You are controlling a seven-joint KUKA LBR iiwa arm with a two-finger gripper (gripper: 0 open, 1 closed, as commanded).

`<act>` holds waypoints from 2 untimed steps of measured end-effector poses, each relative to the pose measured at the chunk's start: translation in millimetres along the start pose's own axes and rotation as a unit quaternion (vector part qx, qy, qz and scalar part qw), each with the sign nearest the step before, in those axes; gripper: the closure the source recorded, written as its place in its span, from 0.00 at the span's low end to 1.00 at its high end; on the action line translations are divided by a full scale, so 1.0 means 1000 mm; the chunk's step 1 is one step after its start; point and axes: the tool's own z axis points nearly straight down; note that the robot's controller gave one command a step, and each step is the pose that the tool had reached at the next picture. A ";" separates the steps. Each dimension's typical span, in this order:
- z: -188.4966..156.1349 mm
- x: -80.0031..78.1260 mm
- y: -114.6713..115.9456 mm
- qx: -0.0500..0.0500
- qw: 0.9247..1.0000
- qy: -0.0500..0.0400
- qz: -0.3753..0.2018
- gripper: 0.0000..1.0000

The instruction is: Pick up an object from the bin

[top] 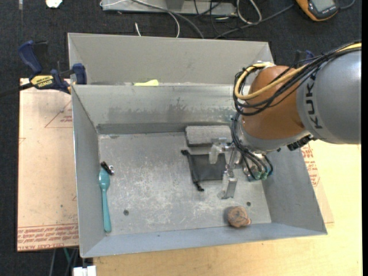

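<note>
The bin (172, 105) is scuffed grey metal. At nine o'clock lies a turquoise spoon (105, 203), a small black bit (107, 168) at its top; at five, a mottled brown lump (237, 217); centre, a black flat piece (206, 165).

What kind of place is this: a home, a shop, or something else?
Most likely a robotics lab or test cell. A KUKA arm reaches into a grey metal bin holding a few odd things, such as a teal spoon and a brown lump, and loose cables lie on the dark floor behind.
</note>
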 end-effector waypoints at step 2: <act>0.074 -0.050 -0.025 0.000 1.000 -0.007 -0.009 0.00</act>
